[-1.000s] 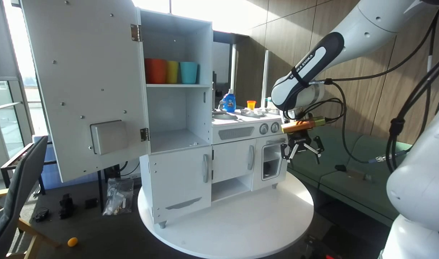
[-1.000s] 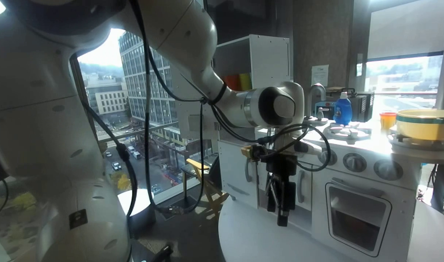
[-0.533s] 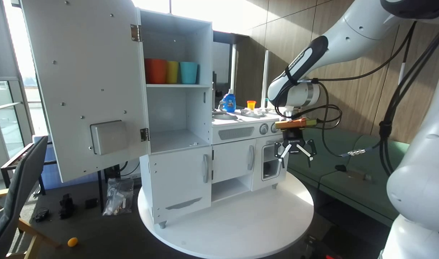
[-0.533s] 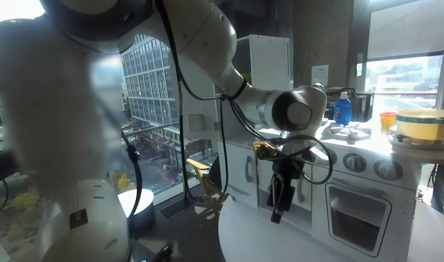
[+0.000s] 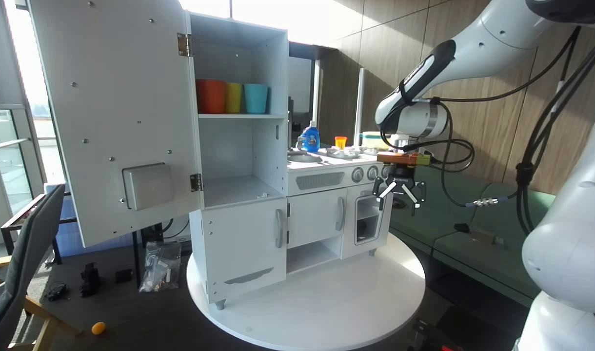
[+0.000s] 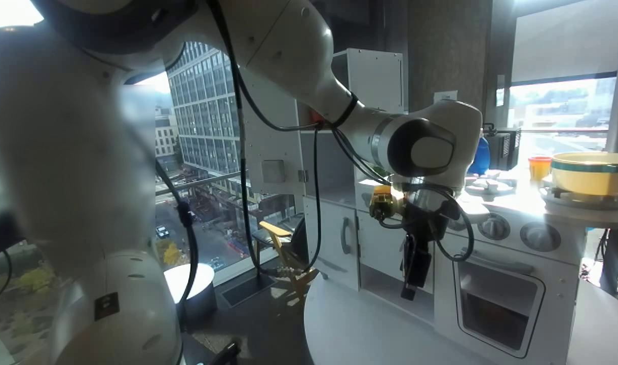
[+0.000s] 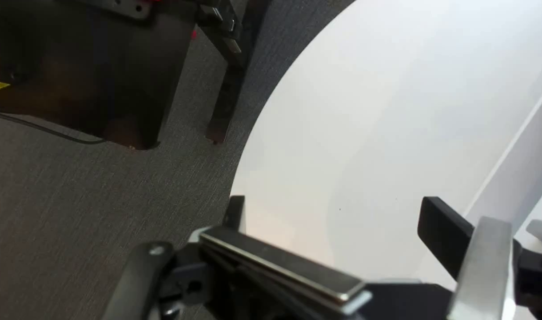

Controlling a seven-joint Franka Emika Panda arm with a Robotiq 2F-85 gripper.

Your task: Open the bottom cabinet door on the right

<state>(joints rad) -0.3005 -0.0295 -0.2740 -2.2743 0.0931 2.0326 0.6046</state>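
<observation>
The bottom cabinet door [image 5: 313,219] is the white oven-style door with a window below the counter of the toy kitchen. It is shut, with a slim grey handle [image 5: 340,213] along its top edge. In an exterior view the door [image 6: 382,248] is partly covered by my gripper [image 6: 409,293], and its handle is hidden. My gripper [image 5: 398,206] points down, open and empty, in front of the kitchen and apart from the door. In the wrist view the two fingers of the gripper [image 7: 335,220] stand wide apart over the white round table [image 7: 324,146].
A plain white door is left of the cabinet door. The lower left door [image 5: 244,243] is shut; the tall door [image 5: 112,107] stands open. A blue bottle [image 5: 310,137], an orange cup [image 5: 340,142] and a yellow pot [image 6: 592,175] stand on the counter.
The arm has swung and the gripper has turned, then risen slightly and shifted nearer the kitchen front. The gripper stays open. The doors have not moved.
</observation>
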